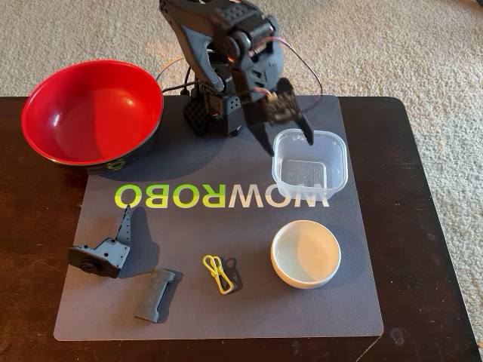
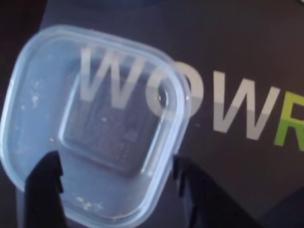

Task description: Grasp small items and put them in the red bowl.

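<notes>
The open end effector (image 2: 114, 173) hangs over the clear square plastic tub (image 2: 92, 126), one finger inside its near wall, the other outside.

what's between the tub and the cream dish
In the fixed view, only bare grey mat with part of its printed lettering lies between the tub and the dish.

1. A dark wooden desk (image 1: 423, 226) carried everything in the fixed view
2. A grey mat (image 1: 226, 226) lay flat on the desk, covering most of its middle
3. The mat bore large lettering (image 1: 223, 196), partly white and partly lime green, upside down in the fixed view; the wrist view showed it upright (image 2: 247, 111)
4. Beige carpet (image 1: 392, 45) lay beyond the desk's far edge and to the right
</notes>
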Available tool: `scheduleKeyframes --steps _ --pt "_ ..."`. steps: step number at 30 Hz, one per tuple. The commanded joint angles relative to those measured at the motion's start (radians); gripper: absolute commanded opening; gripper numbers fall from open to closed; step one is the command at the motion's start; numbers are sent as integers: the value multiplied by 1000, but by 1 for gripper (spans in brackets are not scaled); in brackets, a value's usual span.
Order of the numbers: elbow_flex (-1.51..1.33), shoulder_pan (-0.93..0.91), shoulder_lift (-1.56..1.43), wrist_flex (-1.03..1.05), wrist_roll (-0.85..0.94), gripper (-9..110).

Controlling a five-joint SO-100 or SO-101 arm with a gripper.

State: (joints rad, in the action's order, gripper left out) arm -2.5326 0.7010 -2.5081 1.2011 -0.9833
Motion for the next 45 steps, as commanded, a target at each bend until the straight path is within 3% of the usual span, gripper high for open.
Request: scheduleKeyframes --steps 1,9,10,12,13,20,29,34,45 --pt "14 -8 100 -81 17 31" --pt "25 -37 318 -150 49 30" --pt "31 -38 344 -169 78 25" --pt "61 -40 394 -175 144 4" --pt "80 -44 407 -167 169 0" --pt "106 -176 278 -141 305 0" --pt "339 -291 -114 150 403 0" --pt "549 -545 -3 291 468 0" --pt "753 -1224 -61 508 268 0"
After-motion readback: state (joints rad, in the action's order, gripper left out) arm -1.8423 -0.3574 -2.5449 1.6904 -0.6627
